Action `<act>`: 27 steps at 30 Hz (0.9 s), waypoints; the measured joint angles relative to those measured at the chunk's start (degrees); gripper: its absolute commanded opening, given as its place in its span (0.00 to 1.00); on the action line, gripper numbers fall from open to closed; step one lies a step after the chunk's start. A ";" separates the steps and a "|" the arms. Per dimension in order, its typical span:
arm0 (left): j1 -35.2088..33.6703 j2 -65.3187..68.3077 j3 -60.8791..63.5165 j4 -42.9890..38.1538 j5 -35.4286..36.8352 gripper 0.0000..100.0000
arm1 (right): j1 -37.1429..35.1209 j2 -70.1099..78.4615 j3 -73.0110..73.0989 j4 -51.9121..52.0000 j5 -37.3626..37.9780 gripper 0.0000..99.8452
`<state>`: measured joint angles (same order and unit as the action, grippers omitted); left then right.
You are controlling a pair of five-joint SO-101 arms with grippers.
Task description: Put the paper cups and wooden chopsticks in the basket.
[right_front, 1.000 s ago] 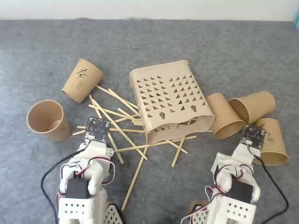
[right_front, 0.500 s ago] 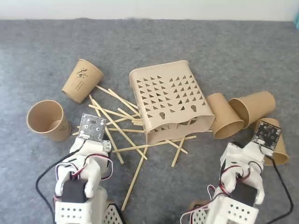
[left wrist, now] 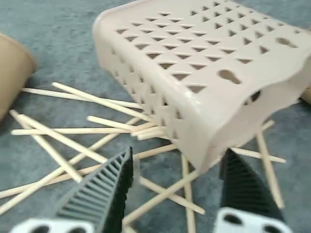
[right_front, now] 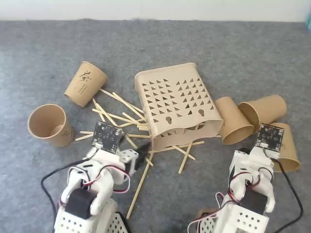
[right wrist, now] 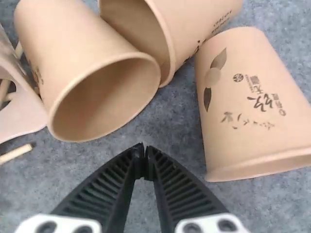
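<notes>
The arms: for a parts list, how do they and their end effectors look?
The left arm and right arm are white with black motors and black cables. A black circuit board tops each wrist. The left end effector and right end effector have black ribbed fingers.

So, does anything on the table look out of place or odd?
Yes: the basket is tipped over, a perforated face up instead of its opening, and it lies across several chopsticks. It probably needs righting first.
</notes>
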<state>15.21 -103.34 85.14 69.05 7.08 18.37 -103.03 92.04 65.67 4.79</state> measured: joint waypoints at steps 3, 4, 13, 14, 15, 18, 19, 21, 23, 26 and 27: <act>1.76 0.00 0.00 -1.32 0.79 0.31 | 0.00 0.00 0.00 0.00 0.18 0.01; 1.85 0.00 0.00 -2.11 0.97 0.31 | 0.00 0.00 0.00 0.00 0.26 0.01; 2.20 0.00 7.65 -14.15 -1.23 0.31 | 0.00 0.00 0.00 0.00 0.53 0.01; 2.20 0.00 9.05 -15.82 -1.41 0.31 | 0.00 0.00 0.00 0.00 0.53 0.01; 2.20 0.00 10.20 -17.32 -1.41 0.31 | 0.00 0.00 0.00 0.00 0.53 0.01; 2.20 0.00 11.78 -20.57 -2.37 0.31 | 0.00 0.00 0.00 0.00 0.53 0.01; 2.20 0.00 11.78 -21.27 -2.46 0.31 | 0.00 0.00 0.00 0.00 0.53 0.01; 2.20 0.00 11.78 -22.86 -2.46 0.30 | 0.00 0.00 0.00 0.00 0.53 0.01; 2.20 0.00 11.78 -24.18 -2.46 0.26 | 0.00 0.00 0.00 0.00 0.53 0.01; 2.20 0.00 11.78 -25.85 -2.81 0.20 | 0.00 0.00 0.00 0.00 0.53 0.01; 2.46 0.00 11.78 -26.20 -3.34 0.20 | 0.00 0.00 0.00 0.00 0.53 0.01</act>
<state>17.67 -103.34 96.92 42.86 3.74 18.37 -103.03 92.04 65.67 5.32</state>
